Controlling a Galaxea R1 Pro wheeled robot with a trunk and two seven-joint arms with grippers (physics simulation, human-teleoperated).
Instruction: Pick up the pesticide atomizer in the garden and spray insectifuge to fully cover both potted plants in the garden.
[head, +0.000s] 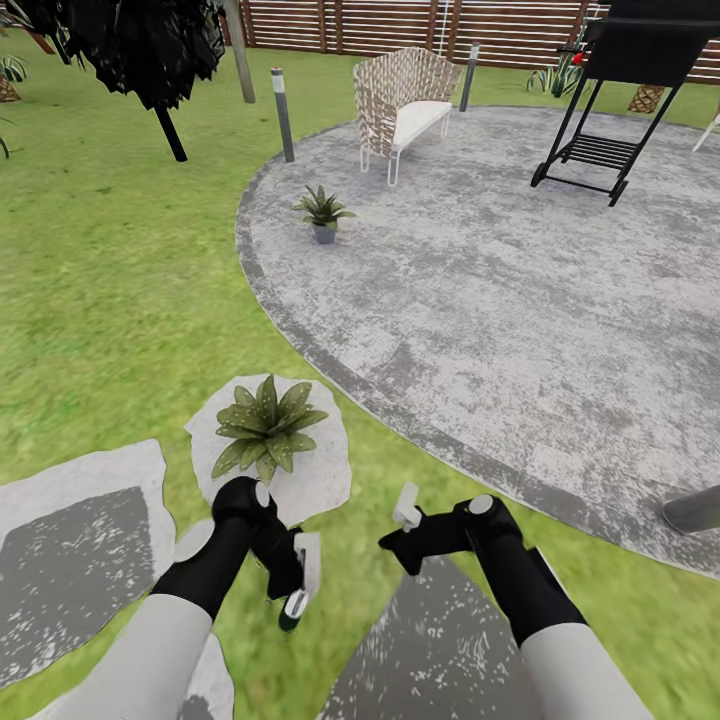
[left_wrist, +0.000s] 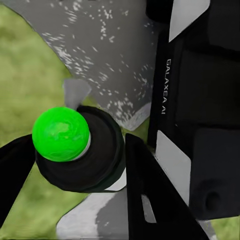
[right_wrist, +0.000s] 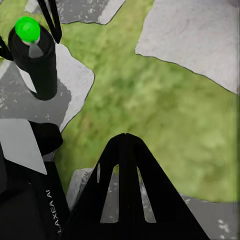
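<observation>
hovering low over grass and stepping stones (head: 80, 560), left gripper (head: 298, 580) holding the atomizer and right gripper (head: 405, 525) empty, jaw state unclear. just beyond left gripper, nearer potted plant (head: 265, 428); farther potted plant (head: 323, 213) on patio (head: 480, 300) edge.

One brand name can be read — "GALAXEA AI", in pale letters running lengthwise on the robot's black body panel (left_wrist: 197, 85) in the left wrist view. The right wrist view shows its tail end — "LAXEA AI" — on the same kind of black panel (right_wrist: 37, 212).
</observation>
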